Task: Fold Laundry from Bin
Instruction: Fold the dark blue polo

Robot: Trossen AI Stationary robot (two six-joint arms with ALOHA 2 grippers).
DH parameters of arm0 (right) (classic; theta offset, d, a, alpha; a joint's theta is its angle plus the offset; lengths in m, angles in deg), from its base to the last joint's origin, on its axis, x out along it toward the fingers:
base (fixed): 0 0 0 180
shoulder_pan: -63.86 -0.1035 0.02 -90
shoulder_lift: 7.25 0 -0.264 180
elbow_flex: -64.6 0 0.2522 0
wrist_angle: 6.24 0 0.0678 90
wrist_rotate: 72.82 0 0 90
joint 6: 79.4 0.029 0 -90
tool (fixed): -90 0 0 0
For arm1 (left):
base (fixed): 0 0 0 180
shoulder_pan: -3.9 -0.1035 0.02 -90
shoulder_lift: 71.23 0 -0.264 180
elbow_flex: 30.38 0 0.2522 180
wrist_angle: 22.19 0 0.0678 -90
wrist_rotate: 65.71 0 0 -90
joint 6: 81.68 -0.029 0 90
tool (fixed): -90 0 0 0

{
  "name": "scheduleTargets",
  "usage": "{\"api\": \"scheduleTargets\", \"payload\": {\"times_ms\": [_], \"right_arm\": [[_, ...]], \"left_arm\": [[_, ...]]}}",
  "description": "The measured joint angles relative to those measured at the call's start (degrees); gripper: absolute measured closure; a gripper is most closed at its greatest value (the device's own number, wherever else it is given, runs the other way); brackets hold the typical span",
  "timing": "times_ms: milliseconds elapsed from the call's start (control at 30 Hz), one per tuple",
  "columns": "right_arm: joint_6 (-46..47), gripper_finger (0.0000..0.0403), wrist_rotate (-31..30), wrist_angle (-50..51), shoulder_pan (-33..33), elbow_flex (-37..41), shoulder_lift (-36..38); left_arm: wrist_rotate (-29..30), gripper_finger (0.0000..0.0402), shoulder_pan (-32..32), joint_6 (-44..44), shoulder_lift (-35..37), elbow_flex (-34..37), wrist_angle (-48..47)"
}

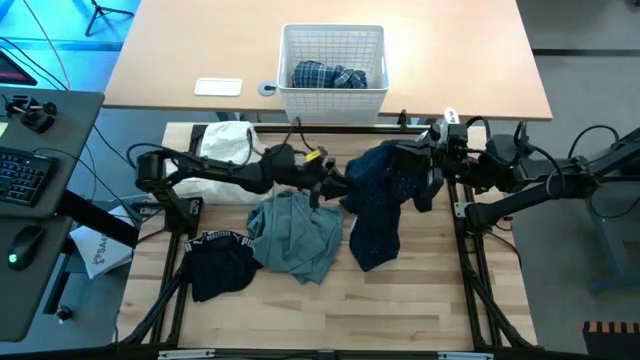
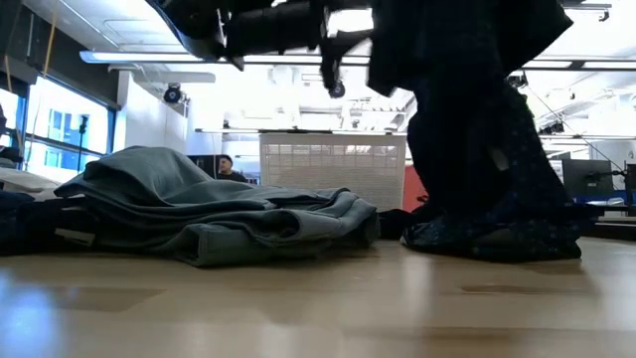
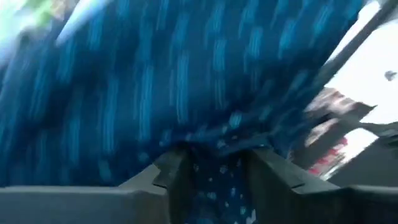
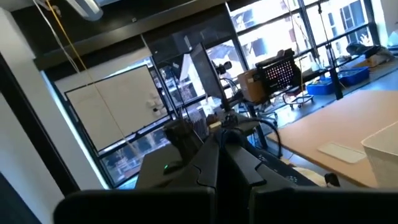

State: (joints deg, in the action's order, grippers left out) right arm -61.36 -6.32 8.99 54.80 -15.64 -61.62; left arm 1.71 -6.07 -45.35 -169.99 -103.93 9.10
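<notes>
The navy dotted trousers hang raised over the table's right half, and their lower end lies on the wood. My right gripper is shut at their top, on the far right. My left gripper reaches in from the left at their near-left side, with dotted cloth between its fingers. The grey-green top lies crumpled at the centre and the black piece at the near left. A white cloth lies at the far left. The plaid shirt lies in the white bin. My left gripper has a fold of the trousers' left side in the gap between its two fingers, coming level from the table's left. The cloth above the fingers is lifted clear of the table. One layer or several, I cannot tell. My right gripper holds the trousers by their upper end, coming level from the table's right. Its wrist view shows shut fingers and no cloth, so the place of contact is hidden. The trousers hang below it, their lower end on the table.
The bin stands on a second table beyond the far edge, beside a white pad. A desk with a keyboard stands left of the table. A person shows in the room behind. Bare wood lies along the near edge.
</notes>
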Motion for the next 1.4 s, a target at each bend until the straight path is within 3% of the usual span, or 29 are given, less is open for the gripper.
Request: {"api": "scheduleTargets", "payload": {"times_ms": [133,233,333,433,533,600,700,833,933,1067,1167,1267,1333,1400], "right_arm": [[1.4,0.0402,0.0,0.0,-1.0,0.0,0.0],[1.2,0.0402,0.1,0.6,-2.6,0.0,0.1],[2.0,0.0402,0.2,2.3,-3.7,0.0,0.1],[6.9,0.0402,0.2,6.6,-4.2,-0.1,-1.1],[12.1,0.0400,0.1,13.9,-4.1,-0.1,-4.6],[14.9,0.0388,0.2,20.9,-3.7,-0.1,-8.3],[21.1,0.0354,2.0,29.8,-2.8,0.2,-15.0],[24.2,0.0292,16.7,27.5,0.3,3.1,-24.5],[20.6,0.0246,28.6,27.0,2.0,3.6,-31.3],[22.3,0.0206,41.6,30.0,4.3,3.6,-34.4],[23.6,0.0195,40.6,31.9,4.8,3.6,-33.8],[28.5,0.0197,33.1,31.4,6.1,3.5,-32.4],[34.0,0.0203,28.0,29.2,7.8,3.5,-32.2],[33.4,0.0208,28.2,23.8,9.4,3.5,-32.7]], "left_arm": [[-0.5,0.0361,0.4,2.1,-0.2,0.0,9.6],[-0.6,0.0392,0.2,-2.4,5.5,0.0,3.6],[3.4,0.0398,1.1,-13.2,16.3,-1.5,-12.1],[11.2,0.0400,3.0,-24.7,25.9,-7.6,-36.7],[20.2,0.0401,6.7,-32.9,30.2,-14.4,-59.3],[25.5,0.0401,9.2,-33.5,30.9,-16.3,-71.4],[31.9,0.0401,12.7,-29.5,30.2,-14.0,-85.0],[37.1,0.0401,16.6,-19.3,27.7,-5.3,-90.2],[35.0,0.0401,18.7,-13.1,25.9,-0.1,-90.7],[26.8,0.0401,21.4,-5.9,25.6,-0.1,-96.6],[24.0,0.0401,24.6,-2.4,26.6,-2.3,-100.8],[23.5,0.0401,27.3,1.8,28.0,-4.4,-103.4],[24.4,0.0399,28.5,6.5,29.2,-4.6,-104.8],[25.4,0.0392,29.1,10.6,30.2,-4.6,-106.8]]}}
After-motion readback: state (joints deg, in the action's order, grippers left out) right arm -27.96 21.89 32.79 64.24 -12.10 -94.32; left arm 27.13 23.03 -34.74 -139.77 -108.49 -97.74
